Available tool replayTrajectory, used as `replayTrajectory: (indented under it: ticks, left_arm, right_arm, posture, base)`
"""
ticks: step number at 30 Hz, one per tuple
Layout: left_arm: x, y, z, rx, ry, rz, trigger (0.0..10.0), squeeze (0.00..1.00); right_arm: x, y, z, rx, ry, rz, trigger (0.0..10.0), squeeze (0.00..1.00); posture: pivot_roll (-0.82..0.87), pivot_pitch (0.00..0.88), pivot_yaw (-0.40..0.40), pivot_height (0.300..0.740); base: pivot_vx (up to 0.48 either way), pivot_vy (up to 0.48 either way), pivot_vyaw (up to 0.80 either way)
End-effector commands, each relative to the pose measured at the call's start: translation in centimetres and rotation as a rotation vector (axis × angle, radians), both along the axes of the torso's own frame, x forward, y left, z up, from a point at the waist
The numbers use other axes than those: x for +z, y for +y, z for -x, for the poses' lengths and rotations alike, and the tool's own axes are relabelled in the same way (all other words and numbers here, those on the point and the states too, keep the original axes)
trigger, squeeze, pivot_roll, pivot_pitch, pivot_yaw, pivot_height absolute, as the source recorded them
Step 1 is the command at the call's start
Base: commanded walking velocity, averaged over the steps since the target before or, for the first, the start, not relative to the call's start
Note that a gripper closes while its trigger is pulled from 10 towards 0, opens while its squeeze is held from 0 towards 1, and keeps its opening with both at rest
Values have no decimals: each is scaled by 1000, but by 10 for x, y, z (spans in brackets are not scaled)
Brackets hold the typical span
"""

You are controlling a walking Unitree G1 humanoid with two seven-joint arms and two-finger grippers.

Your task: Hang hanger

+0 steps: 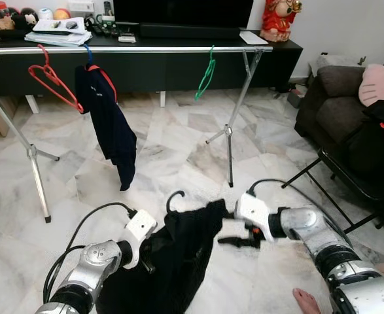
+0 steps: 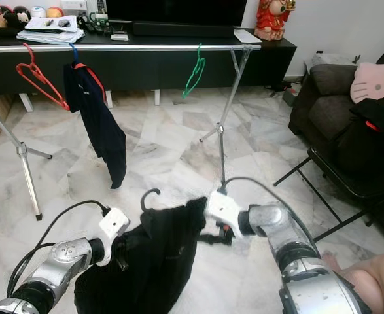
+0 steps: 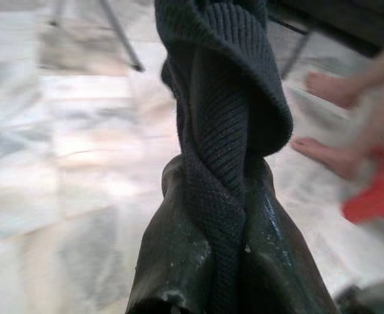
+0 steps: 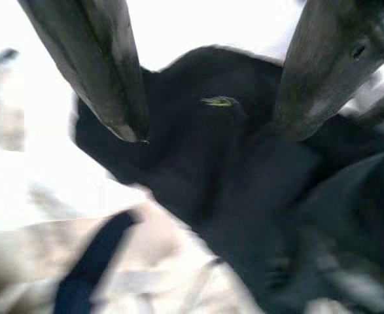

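Up at eleven o'clock a red hanger [image 1: 51,80] hung on the rail [image 1: 146,49], with a dark garment [image 1: 110,124] on its own hanger just beside it and a green hanger [image 1: 207,73] toward one o'clock; low at seven o'clock the left gripper [image 1: 144,261] was clamped on a black sweater [image 1: 178,252], the knit pinched between its fingers [image 3: 178,261]; the sweater drooped from a black hanger whose hook [image 1: 172,198] stood up at its top, well below the rail; at five o'clock the right gripper [image 1: 234,241] reached toward the sweater's edge, its fingers [image 4: 100,72] spread apart and gripping nothing; a dark sofa [image 1: 339,98] stood at three o'clock; a person's bare foot [image 1: 307,302] rested on the marble floor [image 1: 178,150] at the lower right.
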State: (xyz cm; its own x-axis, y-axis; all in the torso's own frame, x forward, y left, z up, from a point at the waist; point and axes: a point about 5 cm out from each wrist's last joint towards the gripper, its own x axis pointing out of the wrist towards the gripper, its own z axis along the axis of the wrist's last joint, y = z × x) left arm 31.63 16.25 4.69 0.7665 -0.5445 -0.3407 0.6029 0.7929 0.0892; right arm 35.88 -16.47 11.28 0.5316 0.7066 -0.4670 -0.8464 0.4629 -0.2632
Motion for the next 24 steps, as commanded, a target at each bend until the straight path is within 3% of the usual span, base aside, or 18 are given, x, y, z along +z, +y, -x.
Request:
replayTrajectory:
  ticks: [1, 3, 6, 9, 10, 11, 12, 13, 14, 19, 20, 24]
  left_arm:
    - [2, 9, -3, 114, -59, -20, 0, 0]
    - [1, 11, -2, 141, -71, -28, 0, 0]
    - [-2, 17, 2, 204, -100, -37, 0, 0]
    - [-2, 22, 4, 244, -119, -40, 0, 0]
    - [-2, 28, 4, 297, -141, -57, 0, 0]
    - [-1, 32, 4, 326, -150, -65, 627, 0]
    - [0, 35, 3, 352, -158, -67, 2549, 0]
    - [0, 35, 3, 352, -158, -67, 2549, 0]
    - [1, 40, 3, 388, -171, -70, 10000, 0]
    - [2, 46, 5, 430, -181, -43, 10000, 0]
    - [3, 50, 6, 460, -191, -25, 10000, 0]
    - [4, 56, 7, 501, -191, 12, 10000, 0]
  right_arm:
    - [3, -15, -4, -201, -59, -123, 10000, 1000]
    - [1, -18, -4, -248, -66, -164, 10000, 1000]
    - [-11, -30, 3, -457, -58, -394, 10000, 969]
    - [-28, -35, 13, -554, -29, -451, 10000, 914]
    - [-48, -38, 25, -633, 11, -453, 10000, 0]
    - [-60, -38, 33, -668, 40, -444, 10000, 0]
    - [-71, -38, 40, -701, 75, -430, 10000, 0]
    - [-71, -38, 40, -701, 75, -430, 10000, 0]
    - [-94, -36, 57, -757, 145, -392, 10000, 0]
    - [-132, -28, 90, -885, 287, -336, 10000, 0]
    - [-144, -27, 102, -962, 333, -323, 10000, 0]
    - [-152, -28, 110, -1062, 373, -331, 10000, 0]
  posture:
    - [-18, 99, -119, 740]
    - [-17, 100, -116, 740]
    - [-18, 103, -104, 740]
    - [-24, 100, -97, 740]
    - [-24, 94, -89, 740]
    - [-26, 93, -87, 740]
    - [-28, 87, -81, 740]
    - [-28, 87, -81, 740]
    - [-29, 80, -73, 740]
    - [-25, 50, -49, 740]
    - [-24, 39, -41, 740]
    - [-27, 19, -32, 740]
  base:
    - [0, 0, 0]
    - [0, 0, 0]
    - [0, 0, 0]
    - [0, 0, 0]
    - [0, 0, 0]
    - [0, 0, 0]
    - [0, 0, 0]
    - [0, 0, 0]
    - [0, 0, 0]
    - [0, 0, 0]
    - [0, 0, 0]
    - [0, 0, 0]
